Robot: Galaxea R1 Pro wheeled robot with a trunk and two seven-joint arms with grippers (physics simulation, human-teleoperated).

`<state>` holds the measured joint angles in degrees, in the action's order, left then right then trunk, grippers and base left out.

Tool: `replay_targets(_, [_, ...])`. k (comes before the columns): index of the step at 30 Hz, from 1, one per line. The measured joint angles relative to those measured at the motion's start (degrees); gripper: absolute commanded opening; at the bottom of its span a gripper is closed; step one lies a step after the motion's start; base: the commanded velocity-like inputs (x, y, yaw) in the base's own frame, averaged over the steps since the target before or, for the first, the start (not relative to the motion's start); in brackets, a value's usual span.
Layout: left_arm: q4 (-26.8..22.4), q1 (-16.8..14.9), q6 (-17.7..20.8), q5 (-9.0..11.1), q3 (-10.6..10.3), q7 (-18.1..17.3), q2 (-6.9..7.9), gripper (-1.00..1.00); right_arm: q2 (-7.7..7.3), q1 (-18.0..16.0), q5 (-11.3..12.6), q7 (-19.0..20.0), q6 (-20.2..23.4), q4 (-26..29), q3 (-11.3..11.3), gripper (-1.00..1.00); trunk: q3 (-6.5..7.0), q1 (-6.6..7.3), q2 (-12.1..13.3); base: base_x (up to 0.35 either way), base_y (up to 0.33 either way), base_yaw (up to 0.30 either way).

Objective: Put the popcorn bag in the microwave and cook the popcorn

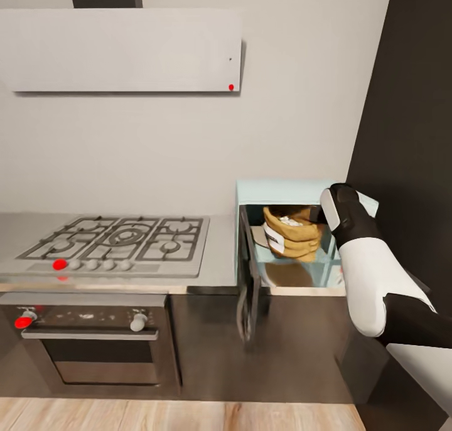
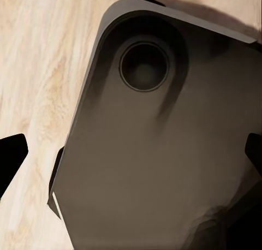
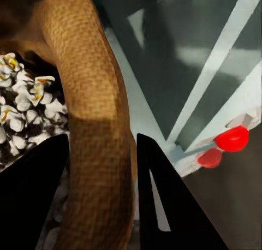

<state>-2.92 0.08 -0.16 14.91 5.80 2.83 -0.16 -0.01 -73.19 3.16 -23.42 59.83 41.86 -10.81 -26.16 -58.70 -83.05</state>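
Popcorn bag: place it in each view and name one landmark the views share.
Head view: popcorn bag sits inside the open microwave, right of centre.
Right wrist view: its rolled rim runs between the right hand fingers.
Left wrist view: not in it.
Shared landmark: the white popcorn in the bag's mouth.

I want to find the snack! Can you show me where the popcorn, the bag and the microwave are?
popcorn (image 3: 24,105), right wrist view, on the white puffed bits inside the sack.
bag (image 1: 295,238), head view, on its brown paper side.
microwave (image 1: 279,191), head view, on its pale blue top edge.
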Motion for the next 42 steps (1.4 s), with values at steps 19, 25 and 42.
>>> replay_targets(19, [0.01, 0.0, -0.08, -0.01, 0.04, -0.03, -0.07, 1.0, -0.02, -0.06, 0.29, 0.17, 0.01, 2.54, -0.31, 1.0, 0.01, -0.03, 0.0, 0.045, 0.0, 0.0])
replay_targets(25, [-0.06, 0.0, -0.08, -0.02, 0.06, -0.05, -0.15, 1.0, 0.11, -0.03, 0.25, 0.36, 0.02, 6.49, -0.3, 1.0, 0.02, -0.06, -0.01, -0.119, 0.0, 0.0])
replay_targets(42, [-0.08, 0.0, -0.08, -0.06, 0.08, -0.05, -0.16, 1.0, 0.14, 5.64, 0.62, 2.07, 0.02, 14.99, -0.42, 1.0, -0.01, -0.07, 0.01, -0.335, 0.0, 0.0])
